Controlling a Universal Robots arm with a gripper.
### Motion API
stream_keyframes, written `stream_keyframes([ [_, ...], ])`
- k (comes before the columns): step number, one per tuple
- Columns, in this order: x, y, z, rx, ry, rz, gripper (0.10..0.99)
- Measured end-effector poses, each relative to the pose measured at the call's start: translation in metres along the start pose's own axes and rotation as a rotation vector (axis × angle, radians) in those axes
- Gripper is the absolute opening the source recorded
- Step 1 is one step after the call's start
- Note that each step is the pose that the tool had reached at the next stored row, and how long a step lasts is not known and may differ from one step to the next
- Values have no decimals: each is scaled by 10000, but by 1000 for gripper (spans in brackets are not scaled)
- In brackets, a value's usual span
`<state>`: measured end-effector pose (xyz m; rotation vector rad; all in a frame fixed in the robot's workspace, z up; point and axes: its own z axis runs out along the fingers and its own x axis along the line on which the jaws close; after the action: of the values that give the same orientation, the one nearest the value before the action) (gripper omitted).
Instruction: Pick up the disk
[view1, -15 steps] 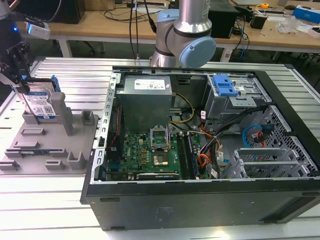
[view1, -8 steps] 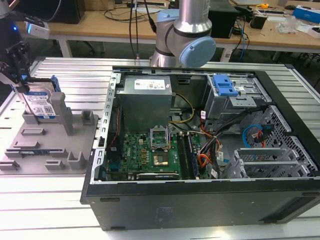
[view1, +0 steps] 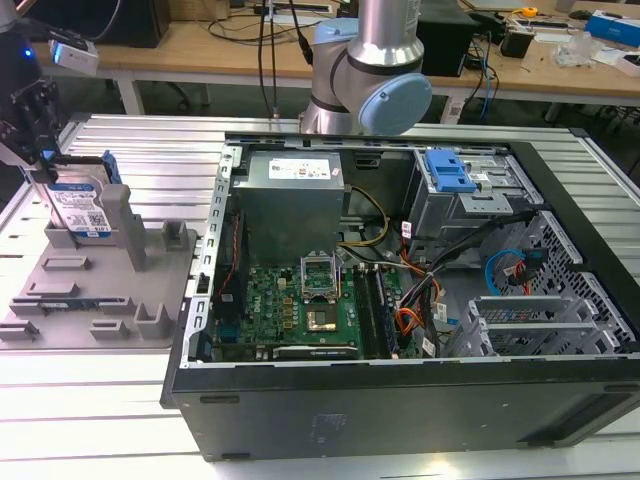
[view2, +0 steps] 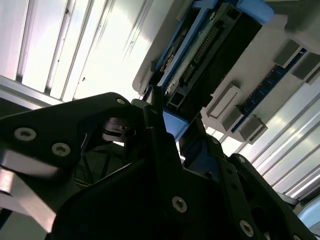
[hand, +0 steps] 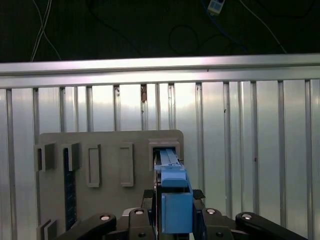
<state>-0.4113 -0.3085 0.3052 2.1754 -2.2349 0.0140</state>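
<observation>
The disk stood upright in the grey holder.
Your claw had closed on its blue rails.

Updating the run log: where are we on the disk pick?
Done: gripper is down at the disk, which stands on edge in the grey holder at the exterior view's left. In hand: jaws sit either side of its blue rail in both wrist views, seemingly closed on it. Left: the lift; disk looks seated in its slot.
</observation>
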Motion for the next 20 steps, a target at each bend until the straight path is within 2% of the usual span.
stream_keyframes([
  [4, 0, 0, 2, 2, -1, 0, 369],
  [9, 6, 3, -270, 3, -2, 0, 369],
  [13, 14, 5, -597, 3, -2, 0, 369],
  [17, 19, 7, -792, 3, -2, -1, 369],
  [18, 21, 8, -875, 3, -2, -1, 369],
  [20, 23, 9, -984, 4, -2, -1, 369],
])
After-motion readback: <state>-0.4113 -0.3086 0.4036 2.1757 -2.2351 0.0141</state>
